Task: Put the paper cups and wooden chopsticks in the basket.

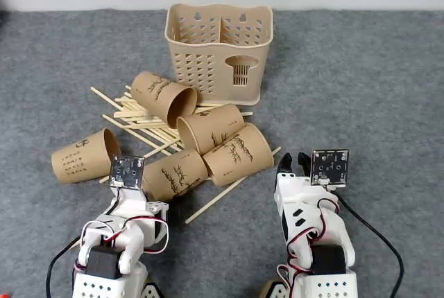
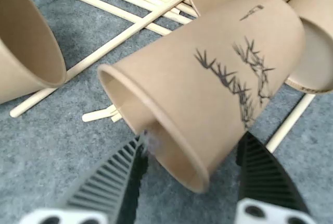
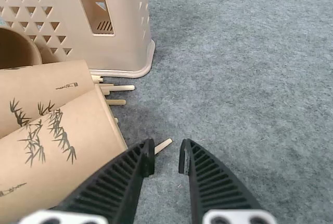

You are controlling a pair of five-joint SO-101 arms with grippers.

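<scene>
Grey mat point(image 1: 361, 90). The basket point(image 1: 218, 52) stands upright at upper centre, with perforated walls and a divider making two compartments.

All five cups lie on their sides:
- Cup A point(image 1: 175, 173), lower centre-left. Its long axis runs lower left to upper right, and its mouth faces lower left toward the left arm.
- Cup B point(image 1: 84, 156), far left, apart from the cluster. Its axis is near level and its mouth faces right.
- Cup C point(image 1: 163, 97), just left of the basket foot. Its axis runs upper left to lower right, with the mouth at the lower right.
- Cup D point(image 1: 210, 128), centre. Its mouth faces left and its base points upper right.
- Cup E point(image 1: 238, 154), pressed against D and A. Its narrow base faces lower left and its wider end upper right.

The chopsticks point(image 1: 135, 116) are in a loose pile under and between the cups. Most slant from upper left to lower right, and a few lie near level by the basket foot. One long chopstick point(image 1: 222, 194) runs lower left to upper right beneath E.

The left gripper point(image 2: 194, 139) is spread wide, with one finger on each side of cup A's rim end. One finger looks to be against the rim and the other is just beside the wall. I cannot tell whether it has a firm grip.

The right gripper point(image 3: 166, 148) sits low over the mat at lower right. Its jaws are narrow, with a slim gap and nothing between them. The tips are close to the long chopstick's upper end and just beside cup E.
</scene>
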